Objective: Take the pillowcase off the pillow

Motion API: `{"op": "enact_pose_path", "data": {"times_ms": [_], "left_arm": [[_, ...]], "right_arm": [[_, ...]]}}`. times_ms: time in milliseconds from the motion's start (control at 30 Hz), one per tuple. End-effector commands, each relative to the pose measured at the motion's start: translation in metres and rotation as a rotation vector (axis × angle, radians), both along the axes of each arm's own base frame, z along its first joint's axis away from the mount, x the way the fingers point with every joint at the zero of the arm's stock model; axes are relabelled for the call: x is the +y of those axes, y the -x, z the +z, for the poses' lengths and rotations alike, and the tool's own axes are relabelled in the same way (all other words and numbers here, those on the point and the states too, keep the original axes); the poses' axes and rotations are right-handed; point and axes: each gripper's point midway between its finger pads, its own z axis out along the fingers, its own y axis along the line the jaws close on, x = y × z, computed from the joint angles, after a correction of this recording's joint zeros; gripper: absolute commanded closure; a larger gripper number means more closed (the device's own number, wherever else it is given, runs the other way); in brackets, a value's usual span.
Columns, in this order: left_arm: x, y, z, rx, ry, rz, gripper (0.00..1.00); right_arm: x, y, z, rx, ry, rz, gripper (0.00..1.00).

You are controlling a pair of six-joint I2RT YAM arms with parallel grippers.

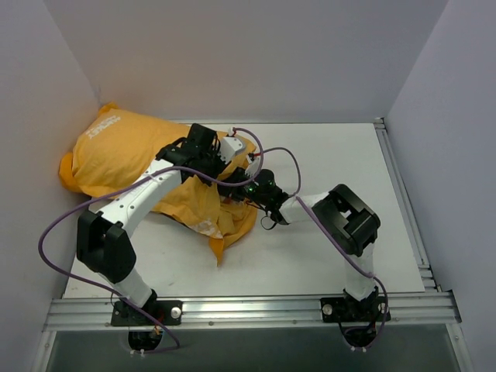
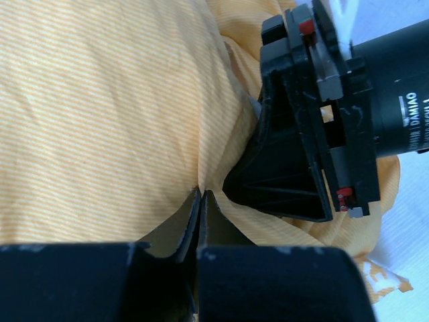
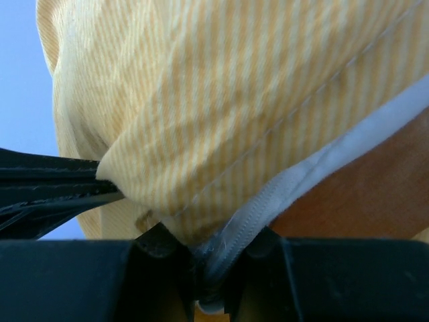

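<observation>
The orange-yellow pillowcase (image 1: 128, 159) lies bulging at the back left of the table, small white text facing up. The pillow is hidden inside it. My left gripper (image 1: 219, 172) reaches over the case's right end. In the left wrist view it (image 2: 201, 194) is shut, pinching a fold of the striped fabric (image 2: 100, 121). My right gripper (image 1: 236, 186) meets it from the right. In the right wrist view it (image 3: 218, 258) is shut on the case's edge, on a white zipper strip (image 3: 315, 171). The right gripper's black body also shows in the left wrist view (image 2: 308, 134).
Grey walls close in the table at the left, back and right. A loose flap of the case (image 1: 229, 232) hangs toward the front. Purple cables (image 1: 275, 155) loop over both arms. A metal rail (image 1: 248, 310) runs along the near edge.
</observation>
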Motion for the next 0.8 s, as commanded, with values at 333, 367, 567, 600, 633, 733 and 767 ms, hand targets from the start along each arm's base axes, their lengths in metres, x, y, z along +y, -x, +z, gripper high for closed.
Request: {"op": "enact_pose_path", "data": {"times_ms": [333,367,567,600,633,733,767], "left_arm": [[0.066,0.036,-0.008,0.009,-0.088,0.031,0.98],[0.069,0.042,-0.010,0.014,-0.094,0.024,0.98],[0.085,0.069,-0.038,0.095,-0.154,-0.004,0.98],[0.088,0.068,-0.038,0.089,-0.163,-0.009,0.98],[0.096,0.065,-0.037,0.086,-0.167,0.009,0.98],[0.121,0.058,-0.036,0.083,-0.204,0.036,0.98],[0.129,0.059,-0.037,0.097,-0.222,0.044,0.98]], "right_arm": [[-0.073,-0.020,0.147,-0.258,-0.147,-0.132,1.00],[-0.074,-0.019,0.150,-0.262,-0.143,-0.132,1.00],[-0.104,-0.021,0.202,-0.319,-0.223,-0.171,1.00],[-0.113,-0.021,0.212,-0.339,-0.231,-0.187,1.00],[-0.122,-0.024,0.215,-0.345,-0.228,-0.207,1.00],[-0.149,-0.032,0.219,-0.356,-0.198,-0.261,1.00],[-0.157,-0.035,0.217,-0.352,-0.180,-0.279,1.00]]}}
